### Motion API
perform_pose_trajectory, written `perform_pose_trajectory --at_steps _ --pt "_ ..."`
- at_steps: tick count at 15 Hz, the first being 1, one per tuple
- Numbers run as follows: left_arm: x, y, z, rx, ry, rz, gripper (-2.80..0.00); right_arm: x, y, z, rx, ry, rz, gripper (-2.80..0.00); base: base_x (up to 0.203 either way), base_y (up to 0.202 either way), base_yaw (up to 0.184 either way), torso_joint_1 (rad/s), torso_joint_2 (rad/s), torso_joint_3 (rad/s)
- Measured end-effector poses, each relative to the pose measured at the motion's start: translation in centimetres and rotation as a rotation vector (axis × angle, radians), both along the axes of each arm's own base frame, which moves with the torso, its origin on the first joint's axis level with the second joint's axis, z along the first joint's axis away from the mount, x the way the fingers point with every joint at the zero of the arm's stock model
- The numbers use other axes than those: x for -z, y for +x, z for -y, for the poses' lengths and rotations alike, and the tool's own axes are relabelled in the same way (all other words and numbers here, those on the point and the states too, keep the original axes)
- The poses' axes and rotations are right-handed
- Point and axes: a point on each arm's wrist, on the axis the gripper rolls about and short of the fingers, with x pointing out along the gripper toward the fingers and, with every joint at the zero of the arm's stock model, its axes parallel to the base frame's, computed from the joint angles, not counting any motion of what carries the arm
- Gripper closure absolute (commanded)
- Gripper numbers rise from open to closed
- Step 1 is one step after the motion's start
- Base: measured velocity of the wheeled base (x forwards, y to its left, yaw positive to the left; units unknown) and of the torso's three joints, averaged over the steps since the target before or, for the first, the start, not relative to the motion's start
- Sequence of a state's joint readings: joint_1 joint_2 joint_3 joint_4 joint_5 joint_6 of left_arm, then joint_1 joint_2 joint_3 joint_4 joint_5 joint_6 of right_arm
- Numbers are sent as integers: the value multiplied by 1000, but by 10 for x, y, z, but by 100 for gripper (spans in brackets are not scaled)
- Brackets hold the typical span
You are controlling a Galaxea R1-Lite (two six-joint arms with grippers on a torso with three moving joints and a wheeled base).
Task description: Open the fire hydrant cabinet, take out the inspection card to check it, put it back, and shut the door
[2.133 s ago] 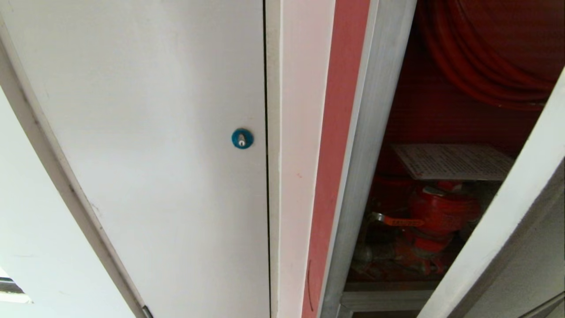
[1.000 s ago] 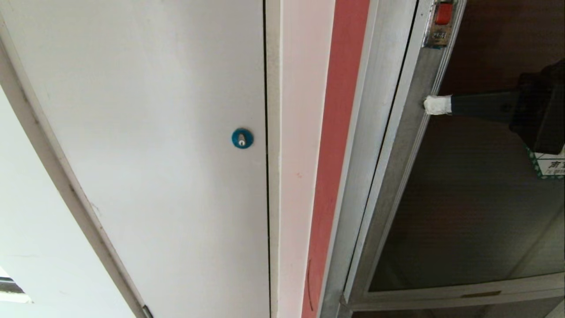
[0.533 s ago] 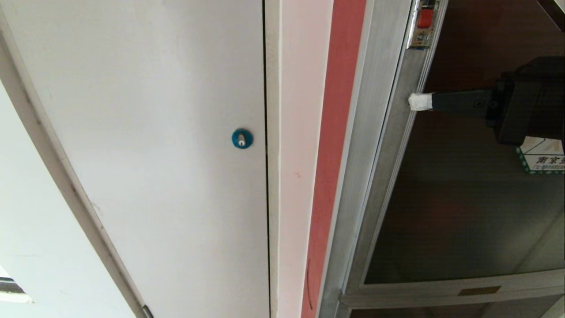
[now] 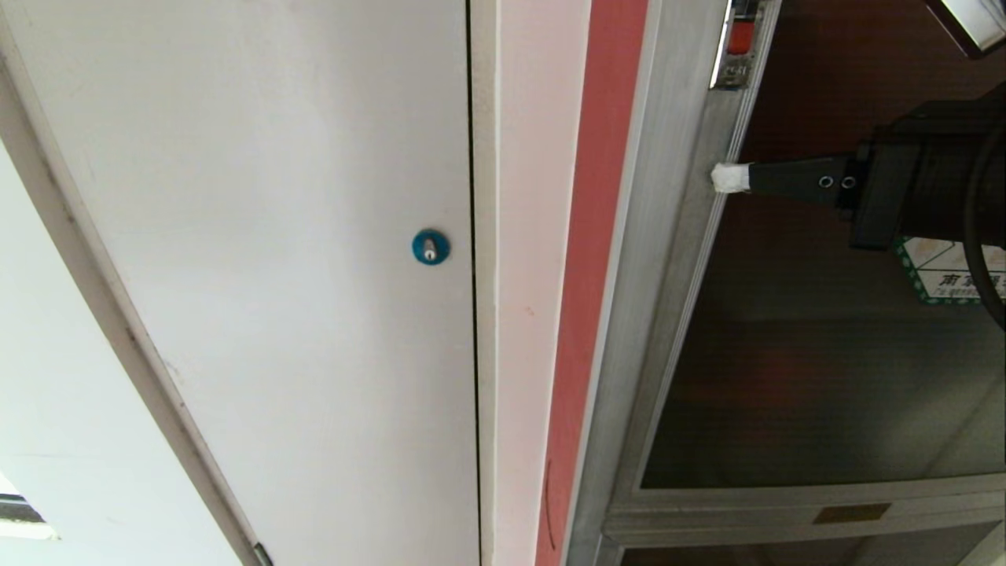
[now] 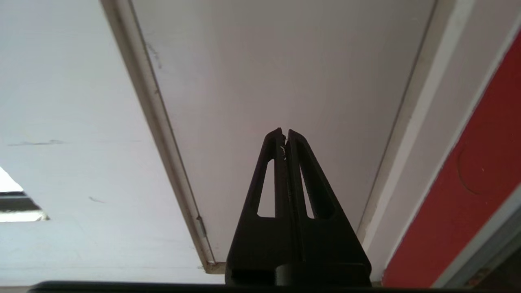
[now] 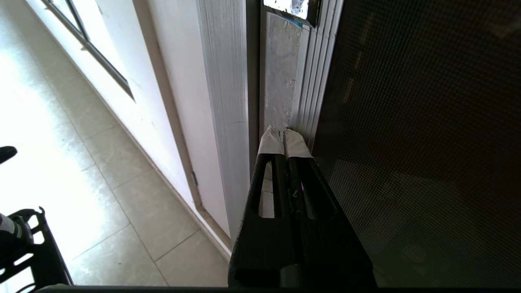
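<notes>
The smoked-glass door (image 4: 825,377) lies almost flat against the silver frame of the fire hydrant cabinet (image 4: 656,236). The door's small red latch (image 4: 740,35) sits high on its edge. A green-edged white sticker (image 4: 943,275) shows partly behind my right arm. My right gripper (image 4: 727,178) is shut and empty, its white-taped tips pressed on the door's silver edge strip (image 6: 281,81). In the right wrist view the same gripper (image 6: 283,132) points at that strip beside the dark glass (image 6: 427,122). The inspection card is hidden behind the door. My left gripper (image 5: 285,132) is shut, parked before the white door.
A plain white door with a blue round lock (image 4: 431,246) fills the left of the head view. A red wall strip (image 4: 597,236) separates it from the cabinet. Pale floor tiles (image 6: 61,142) and a black frame part (image 6: 24,244) lie off to one side.
The door has swung from open, with the card and red valve showing, to nearly flat on the cabinet frame. My right gripper moved leftward with the door's edge. The left arm stayed still.
</notes>
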State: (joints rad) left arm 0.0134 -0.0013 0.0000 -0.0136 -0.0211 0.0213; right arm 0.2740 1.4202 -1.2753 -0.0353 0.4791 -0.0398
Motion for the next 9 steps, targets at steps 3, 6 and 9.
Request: perform_pose_trajectory --at_steps 3,6,9 --pt "0 0 0 1 0 0 0 0 1 0 3 0 -1 0 0 0 0 0 0 0" --pt "0 0 0 0 0 0 0 -2 -3 1 4 2 0 0 0 0 0 0 0 0" --pt "0 0 0 1 0 0 0 -4 -13 0 -6 17 0 0 0 0 0 0 0 0"
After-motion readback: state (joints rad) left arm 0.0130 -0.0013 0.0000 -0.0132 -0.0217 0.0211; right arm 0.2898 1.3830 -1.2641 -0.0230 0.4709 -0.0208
